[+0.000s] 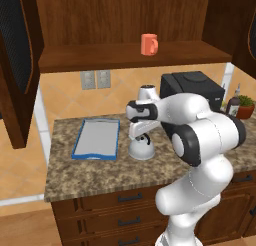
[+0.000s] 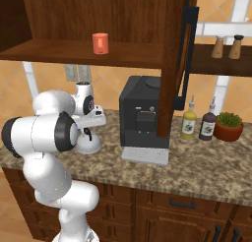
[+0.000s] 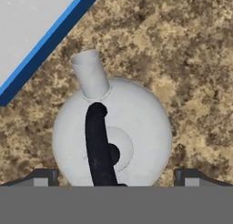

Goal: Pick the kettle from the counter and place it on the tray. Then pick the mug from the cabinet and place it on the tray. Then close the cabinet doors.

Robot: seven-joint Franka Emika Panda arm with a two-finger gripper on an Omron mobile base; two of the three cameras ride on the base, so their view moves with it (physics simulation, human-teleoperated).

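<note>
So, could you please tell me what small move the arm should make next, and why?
Probably lower the hand straight down and close the fingers on the black handle. In the hand view, the kettle sits on the counter beside the tray, with the handle between the two spread tips, so the gripper looks open and nothing is grasped yet.

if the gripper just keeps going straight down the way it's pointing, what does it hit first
Most likely the kettle. The gripper points straight down at it, its open fingertips either side of the dome, with the black handle running between them. The handle's arch would probably be met first, though depth is hard to judge.
</note>
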